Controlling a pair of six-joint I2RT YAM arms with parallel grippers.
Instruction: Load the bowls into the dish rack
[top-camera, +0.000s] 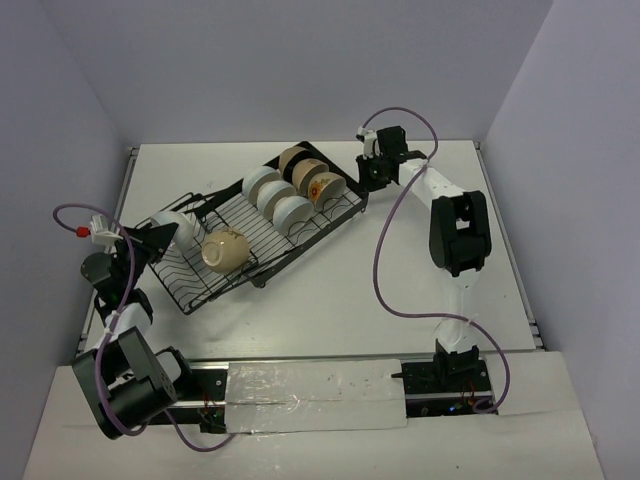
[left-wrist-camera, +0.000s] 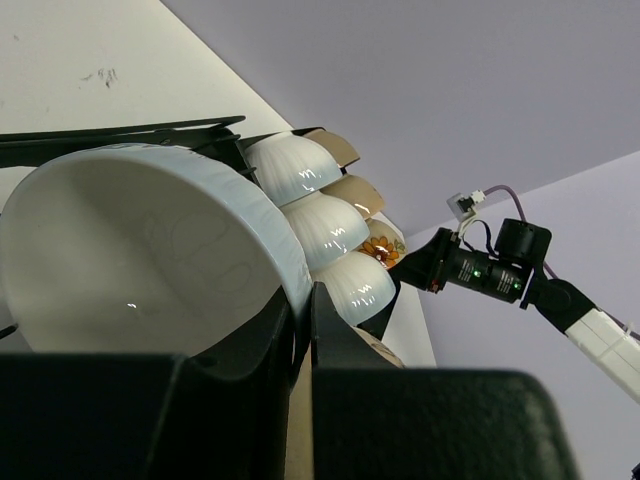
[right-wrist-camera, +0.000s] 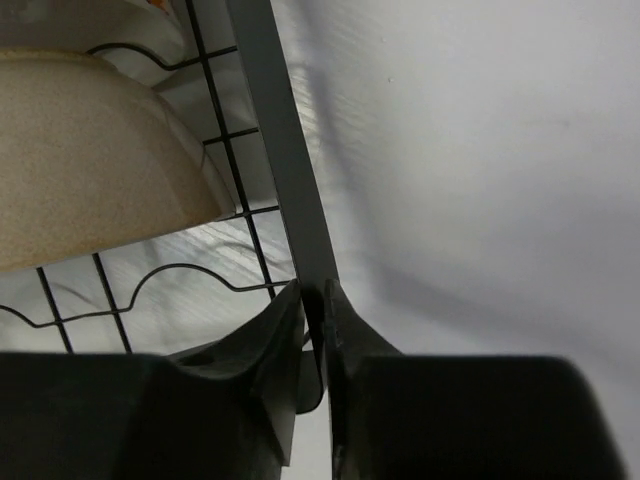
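The black wire dish rack (top-camera: 200, 285) lies diagonally across the table. Several white, tan and one orange-patterned bowl (top-camera: 328, 186) stand on edge in its far section. A cream bowl (top-camera: 225, 250) lies in the near section. My left gripper (top-camera: 160, 232) is shut on the rim of a white bowl (top-camera: 181, 224) at the rack's left end. In the left wrist view its fingers (left-wrist-camera: 335, 335) pinch that bowl's wall (left-wrist-camera: 130, 260). My right gripper (top-camera: 369, 178) is shut on the rack's far right rim. In the right wrist view it (right-wrist-camera: 315, 300) clamps the flat rim bar (right-wrist-camera: 285, 180) beside a tan bowl (right-wrist-camera: 90, 160).
White walls close the table at the back and both sides. A purple cable (top-camera: 385, 270) from the right arm loops over the table right of the rack. A taped white strip (top-camera: 315, 395) covers the near edge between the arm bases.
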